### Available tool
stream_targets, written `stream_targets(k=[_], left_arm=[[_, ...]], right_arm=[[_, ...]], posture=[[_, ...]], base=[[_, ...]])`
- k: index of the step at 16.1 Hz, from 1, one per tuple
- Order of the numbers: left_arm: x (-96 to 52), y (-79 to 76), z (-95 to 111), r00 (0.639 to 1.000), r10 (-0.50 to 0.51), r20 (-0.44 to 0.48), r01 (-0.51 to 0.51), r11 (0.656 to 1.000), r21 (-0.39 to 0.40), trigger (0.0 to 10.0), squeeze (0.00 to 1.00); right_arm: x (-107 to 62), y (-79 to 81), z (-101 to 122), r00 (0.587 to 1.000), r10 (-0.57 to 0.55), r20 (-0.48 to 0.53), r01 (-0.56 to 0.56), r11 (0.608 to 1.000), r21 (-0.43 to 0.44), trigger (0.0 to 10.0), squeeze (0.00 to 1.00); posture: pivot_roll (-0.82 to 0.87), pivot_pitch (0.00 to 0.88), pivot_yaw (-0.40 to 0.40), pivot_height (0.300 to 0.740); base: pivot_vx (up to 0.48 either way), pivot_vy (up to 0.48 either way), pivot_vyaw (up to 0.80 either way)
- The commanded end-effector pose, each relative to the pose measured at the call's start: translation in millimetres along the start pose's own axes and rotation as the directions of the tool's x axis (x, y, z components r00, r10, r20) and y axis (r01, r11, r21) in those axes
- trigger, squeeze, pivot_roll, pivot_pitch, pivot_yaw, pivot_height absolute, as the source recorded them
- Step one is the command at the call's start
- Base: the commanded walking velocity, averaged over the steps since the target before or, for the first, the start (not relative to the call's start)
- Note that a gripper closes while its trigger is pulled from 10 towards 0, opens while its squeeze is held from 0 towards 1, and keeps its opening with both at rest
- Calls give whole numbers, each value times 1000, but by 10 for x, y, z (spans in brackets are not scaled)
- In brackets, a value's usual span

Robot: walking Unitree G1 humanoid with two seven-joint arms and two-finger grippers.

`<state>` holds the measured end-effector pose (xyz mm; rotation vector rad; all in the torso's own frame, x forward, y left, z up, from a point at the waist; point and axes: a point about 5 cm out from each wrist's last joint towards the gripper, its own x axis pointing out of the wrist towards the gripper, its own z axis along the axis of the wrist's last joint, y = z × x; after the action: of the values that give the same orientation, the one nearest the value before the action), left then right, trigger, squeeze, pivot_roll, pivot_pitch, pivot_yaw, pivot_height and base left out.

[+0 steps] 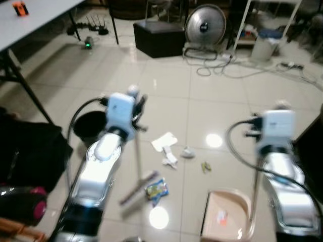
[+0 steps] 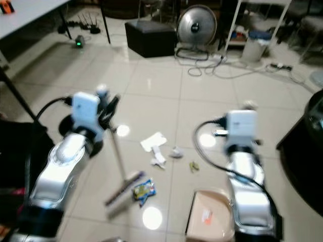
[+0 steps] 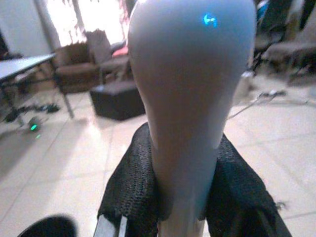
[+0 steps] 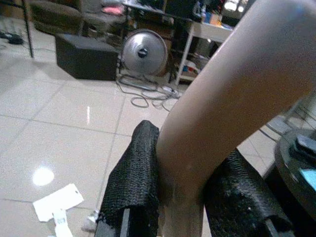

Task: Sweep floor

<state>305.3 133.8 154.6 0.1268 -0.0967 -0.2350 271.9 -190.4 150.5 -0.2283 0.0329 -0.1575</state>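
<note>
Mid-sweep: the left claw (image 1: 135,103) is clenched on the broom (image 1: 139,186), the right claw (image 4: 182,195) grasps the dustpan (image 1: 224,214) handle. Litter (image 1: 166,148) lies at the broom's one o'clock; next, I judge, brush it dustpan-ward.

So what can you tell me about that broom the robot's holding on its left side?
The broom has a thin, pale grey handle with a rounded top, which looks like plastic. The left gripper is shut on it near that top, black fingers pressing both sides. The handle slants down to a blurred, greyish head on the tiled floor, right beside a colourful wrapper. White paper scraps lie just beyond.
</note>
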Motion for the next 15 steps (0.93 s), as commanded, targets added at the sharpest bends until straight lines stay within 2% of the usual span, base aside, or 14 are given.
stream_targets(k=[1, 3, 6, 8, 9, 12, 15], left_arm=[[36, -11, 138, 998, 5, 59, -7, 999, 32, 10000, 0], [37, -15, 132, 998, 7, 57, -9, 1000, 30, 10000, 0], [33, -35, 117, 999, -1, 53, 0, 1000, 26, 10000, 0], [24, -24, 117, 999, 3, 52, -4, 1000, 26, 10000, 0], [24, -20, 117, 999, 6, 51, -7, 1000, 27, 10000, 0], [13, -6, 114, 999, 11, 50, -13, 999, 30, 10000, 0], [1, 0, 104, 999, 11, 46, -12, 999, 33, 10000, 0]], right_arm=[[7, -48, 62, 999, -10, 31, 10, 1000, 1, 10000, 0], [15, -71, 63, 999, -16, 34, 16, 1000, -1, 10000, 0], [21, -114, 58, 999, -32, 37, 31, 999, 34, 10000, 0], [22, -107, 78, 999, -2, 51, -3, 994, 105, 10000, 0], [24, -91, 86, 998, 17, 57, -23, 994, 106, 10000, 0], [21, -28, 89, 996, 66, 64, -68, 997, 40, 10000, 0], [17, -47, 71, 998, 34, 59, -40, 995, 96, 10000, 0]], posture=[[-92, 41, 27, 740], [-92, 41, 27, 740], [-92, 41, 27, 740], [-85, 52, 26, 740], [-85, 52, 25, 740], [-79, 53, 21, 740], [-77, 52, 22, 740]], base=[[304, 0, 425], [300, 0, 425], [298, 0, 0], [294, 0, 0], [292, 0, 0], [298, 0, 206], [283, 0, 421]])
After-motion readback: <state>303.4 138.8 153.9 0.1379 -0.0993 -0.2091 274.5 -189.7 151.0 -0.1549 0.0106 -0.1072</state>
